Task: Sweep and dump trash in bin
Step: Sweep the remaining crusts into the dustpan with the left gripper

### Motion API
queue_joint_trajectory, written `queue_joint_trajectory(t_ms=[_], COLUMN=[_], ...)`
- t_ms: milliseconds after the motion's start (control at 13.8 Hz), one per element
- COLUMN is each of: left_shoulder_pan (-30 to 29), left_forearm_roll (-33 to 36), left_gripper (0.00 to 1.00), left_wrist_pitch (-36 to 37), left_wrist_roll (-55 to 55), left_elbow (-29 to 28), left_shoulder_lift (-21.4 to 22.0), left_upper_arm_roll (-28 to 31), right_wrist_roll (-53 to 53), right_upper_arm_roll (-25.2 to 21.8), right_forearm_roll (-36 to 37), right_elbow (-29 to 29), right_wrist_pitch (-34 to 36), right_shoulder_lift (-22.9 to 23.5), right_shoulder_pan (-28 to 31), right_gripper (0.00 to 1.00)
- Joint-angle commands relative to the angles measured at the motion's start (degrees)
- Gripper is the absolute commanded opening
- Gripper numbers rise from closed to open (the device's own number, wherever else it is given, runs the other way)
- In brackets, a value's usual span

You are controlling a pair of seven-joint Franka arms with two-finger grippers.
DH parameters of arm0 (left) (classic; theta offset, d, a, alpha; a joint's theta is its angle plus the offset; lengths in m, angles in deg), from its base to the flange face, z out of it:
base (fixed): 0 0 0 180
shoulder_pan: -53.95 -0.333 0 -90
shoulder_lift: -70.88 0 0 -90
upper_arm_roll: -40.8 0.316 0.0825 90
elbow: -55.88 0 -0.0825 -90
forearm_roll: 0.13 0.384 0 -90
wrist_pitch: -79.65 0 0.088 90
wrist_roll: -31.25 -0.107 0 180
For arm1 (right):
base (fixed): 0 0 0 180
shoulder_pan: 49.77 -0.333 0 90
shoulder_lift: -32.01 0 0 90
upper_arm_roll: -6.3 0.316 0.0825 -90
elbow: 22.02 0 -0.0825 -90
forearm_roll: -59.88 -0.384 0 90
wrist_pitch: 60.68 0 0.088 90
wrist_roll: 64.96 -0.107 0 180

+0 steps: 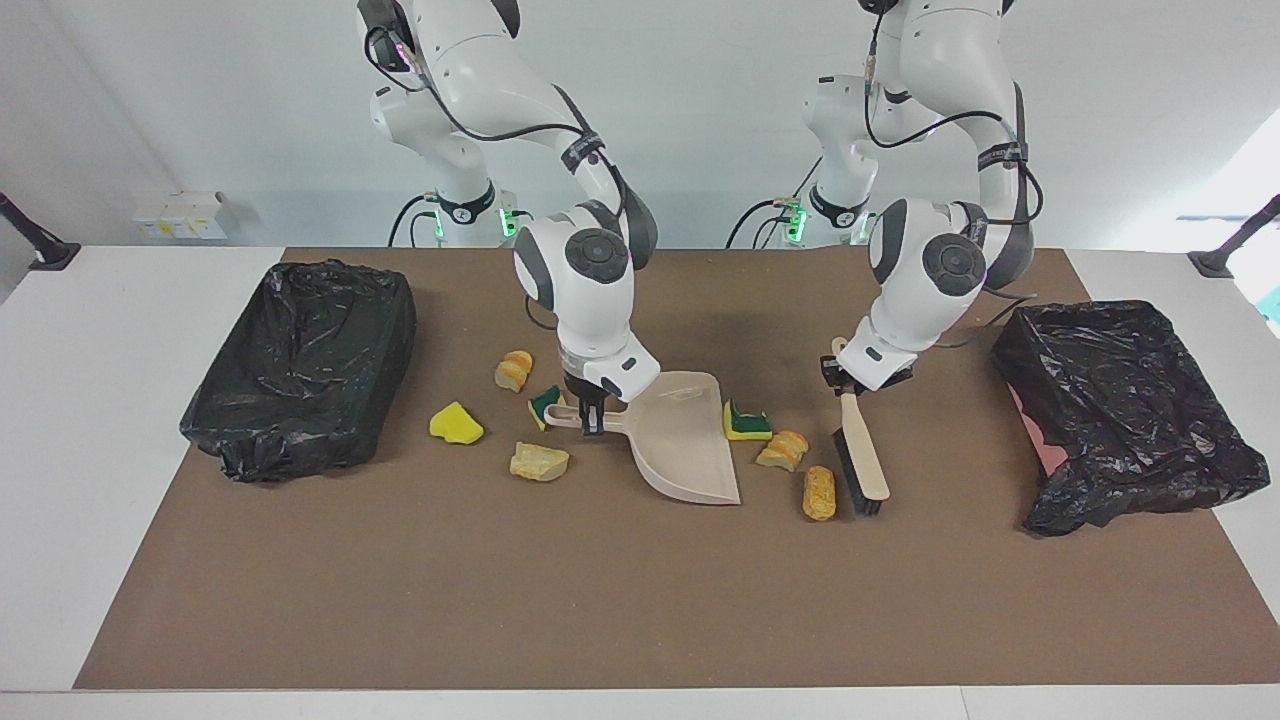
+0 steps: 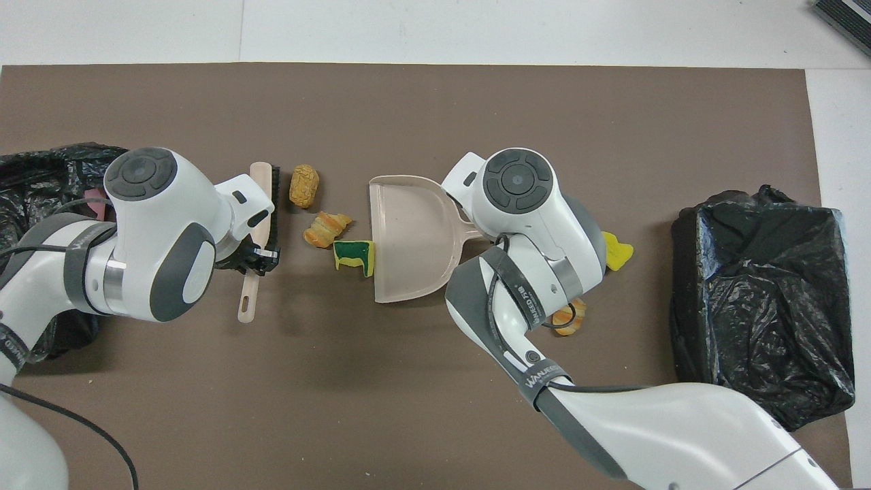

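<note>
Both arms have glossy white rounded shells with dark grey joint sections and round grey end caps. Black cables run along the links. Green lights glow at the bases.

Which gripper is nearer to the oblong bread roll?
Left. The left gripper holds the brush right beside the roll; the right gripper holds the dustpan handle, with the pan between it and the roll.

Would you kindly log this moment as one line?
left gripper: shut on brush, beside trash | right gripper: shut on dustpan handle | dustpan: empty
</note>
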Motion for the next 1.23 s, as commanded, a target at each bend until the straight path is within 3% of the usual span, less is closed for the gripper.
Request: queue_joint_trajectory(t_ms=[0, 434, 795, 1157], left_shoulder_pan=[2.96, 11.29, 20.43, 20.11], left_forearm_roll=[1.71, 0.49, -9.34, -10.77], left_gripper=[0.00, 0.00, 0.00, 0.00], left_wrist_pitch=[1.74, 0.96, -2.81, -2.22], left_wrist_roll=[-2.91, -2.23, 11.45, 16.93], left_elbow=[0.48, -4.51, -5.15, -2.86], left_shoulder_lift=[0.09, 3.25, 4.23, 4.13], left_upper_arm_roll=[-0.02, -0.28, -0.28, -0.02], right_wrist_roll=[-0.46, -0.46, -0.46, -0.46], right_upper_arm_roll=[0.50, 0.59, 0.59, 0.59], right_forearm_roll=[1.25, 1.25, 1.25, 1.25], right_elbow=[2.62, 2.71, 2.80, 2.80], right_wrist_pitch=[-0.73, -0.73, -0.73, -0.73], right_shoulder_lift=[-1.84, -1.93, -1.93, -1.93], right_shoulder_pan=[0.57, 0.48, 0.57, 0.57], right_gripper=[0.00, 0.00, 0.00, 0.00])
